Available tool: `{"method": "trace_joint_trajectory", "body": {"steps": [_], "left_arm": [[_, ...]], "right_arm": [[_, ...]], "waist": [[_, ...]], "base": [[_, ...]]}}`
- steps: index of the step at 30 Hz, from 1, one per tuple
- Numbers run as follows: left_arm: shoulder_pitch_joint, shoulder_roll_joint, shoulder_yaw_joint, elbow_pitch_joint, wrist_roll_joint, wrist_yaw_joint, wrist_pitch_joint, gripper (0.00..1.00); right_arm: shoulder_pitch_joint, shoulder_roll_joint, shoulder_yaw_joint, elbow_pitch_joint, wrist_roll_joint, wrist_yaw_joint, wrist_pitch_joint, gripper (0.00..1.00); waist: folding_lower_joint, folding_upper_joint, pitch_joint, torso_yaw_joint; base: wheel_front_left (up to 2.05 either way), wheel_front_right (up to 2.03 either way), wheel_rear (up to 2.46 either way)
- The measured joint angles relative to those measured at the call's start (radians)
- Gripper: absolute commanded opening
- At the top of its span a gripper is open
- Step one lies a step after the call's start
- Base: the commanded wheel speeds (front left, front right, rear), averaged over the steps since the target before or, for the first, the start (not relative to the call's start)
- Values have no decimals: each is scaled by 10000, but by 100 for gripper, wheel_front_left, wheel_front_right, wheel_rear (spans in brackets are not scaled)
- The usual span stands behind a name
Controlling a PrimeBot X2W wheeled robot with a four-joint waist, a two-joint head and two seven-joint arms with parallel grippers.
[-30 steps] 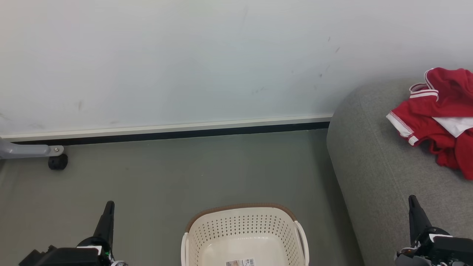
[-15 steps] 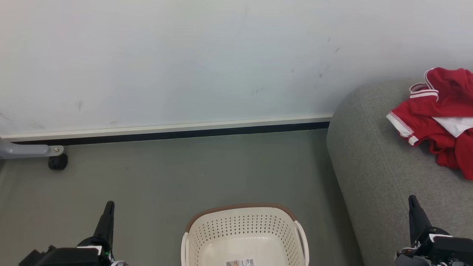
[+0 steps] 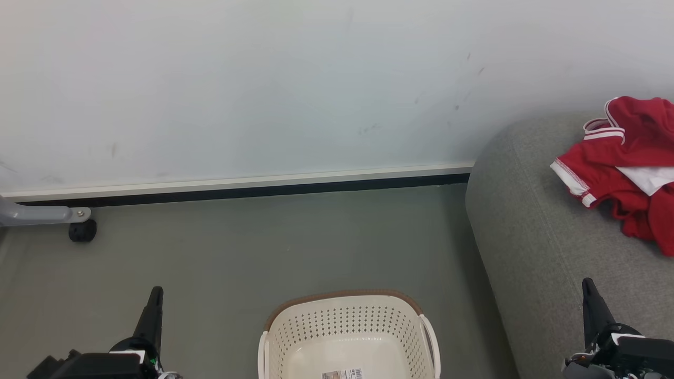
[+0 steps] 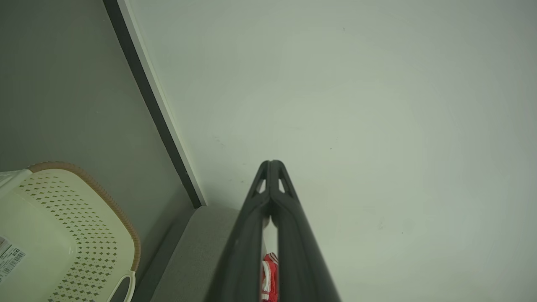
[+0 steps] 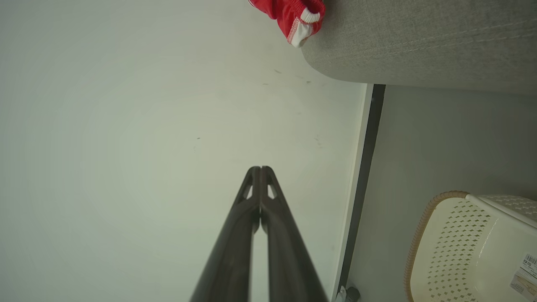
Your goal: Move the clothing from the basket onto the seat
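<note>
Nothing moved; clothing (image 3: 618, 158) on seat (image 3: 532, 242) beside wall (image 3: 263, 84).

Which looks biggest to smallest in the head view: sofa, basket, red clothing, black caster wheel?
1. Sofa, clearly the largest.
2 and 3. Basket and red clothing: they look alike and the frame edge cuts off both, so I leave them unranked.
4. Black caster wheel, the smallest, though it sits farther away.

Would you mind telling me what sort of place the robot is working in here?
Likely a plain indoor room staged as a living space, perhaps a test lab: a grey sofa by a bare white wall, a laundry basket on the grey floor, and red clothing on the sofa.
</note>
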Motion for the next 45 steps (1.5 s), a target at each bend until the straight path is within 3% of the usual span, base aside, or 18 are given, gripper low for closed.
{"method": "trace_joint_trajectory", "body": {"steps": [45], "left_arm": [[0, 0, -2, 0, 0, 0, 0, 0]], "right_arm": [[2, 0, 2, -4, 0, 0, 0, 0]], "waist": [[0, 0, 1, 0]], "base": [[0, 0, 0]]}}
